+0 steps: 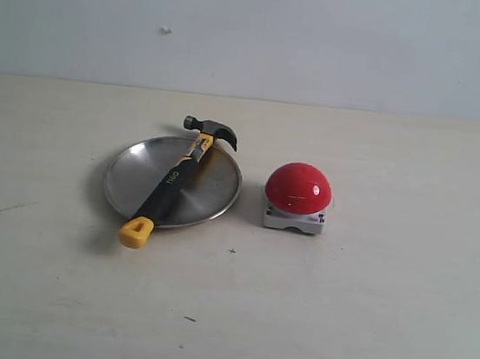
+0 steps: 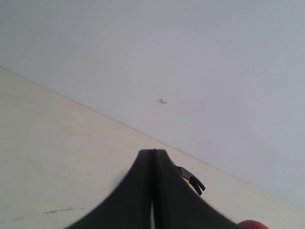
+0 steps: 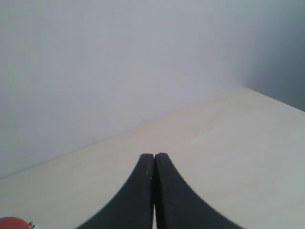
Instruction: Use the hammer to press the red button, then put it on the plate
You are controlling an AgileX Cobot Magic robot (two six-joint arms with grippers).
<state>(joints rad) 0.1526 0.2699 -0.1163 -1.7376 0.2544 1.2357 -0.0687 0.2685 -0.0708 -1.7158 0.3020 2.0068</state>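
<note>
The hammer (image 1: 174, 178) lies slantwise across the silver plate (image 1: 130, 179), its dark head past the far rim and its yellow end cap over the near rim. The red button (image 1: 298, 188) stands on its grey base just right of the plate. No arm shows in the exterior view. In the left wrist view my left gripper (image 2: 153, 151) is shut with nothing in it; the hammer claw (image 2: 192, 181) peeks out behind it and a sliver of the red button (image 2: 252, 224) shows at the edge. My right gripper (image 3: 154, 155) is shut and empty, with the red button (image 3: 13, 223) at the frame's corner.
A pale wooden table (image 1: 363, 317) meets a plain white wall (image 1: 327, 41) at the back. A small mark (image 1: 165, 30) sits on the wall. A few dark specks dot the tabletop near the front.
</note>
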